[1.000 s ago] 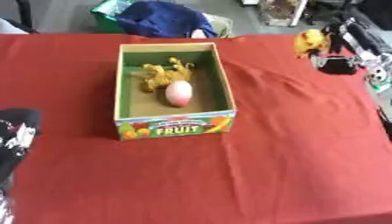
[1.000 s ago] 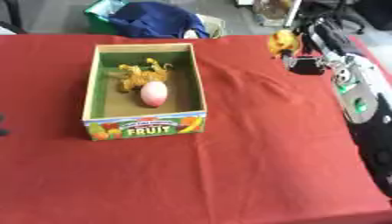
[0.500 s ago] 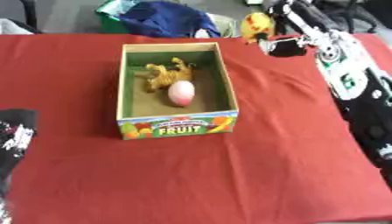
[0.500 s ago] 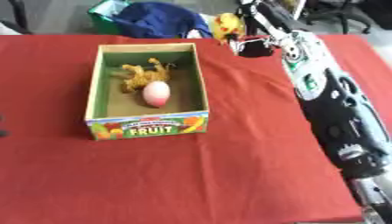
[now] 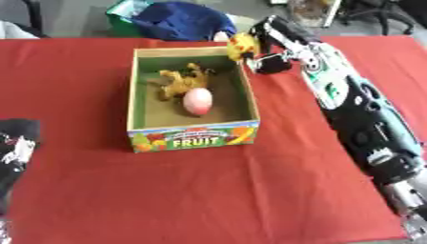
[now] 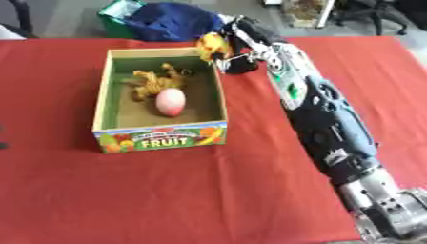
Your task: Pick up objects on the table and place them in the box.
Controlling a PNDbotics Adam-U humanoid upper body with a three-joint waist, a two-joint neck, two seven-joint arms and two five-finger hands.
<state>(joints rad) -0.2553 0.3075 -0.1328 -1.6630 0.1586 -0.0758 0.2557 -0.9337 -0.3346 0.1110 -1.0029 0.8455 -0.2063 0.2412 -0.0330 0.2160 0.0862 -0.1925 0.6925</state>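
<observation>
Right robot hand [image 5: 269, 52] grips the yellow toy [image 5: 241, 45] right above the fruit box's [image 5: 193, 137] far right corner. Best to carry it further inside before releasing, clear of the pink egg [image 5: 198, 100]. Left robot hand [image 5: 15, 147] idles open, lower left.

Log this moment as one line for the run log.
right hand: holding yellow toy over box corner | left hand: idle | box: pink egg, brown toy

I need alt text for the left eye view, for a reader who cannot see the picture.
The robot's right hand holds a small yellow object above the far right corner of an open cardboard fruit box on a red tablecloth. Inside the box lie a pink egg-shaped object and a yellow-brown toy. The left hand rests at the left edge.
</observation>
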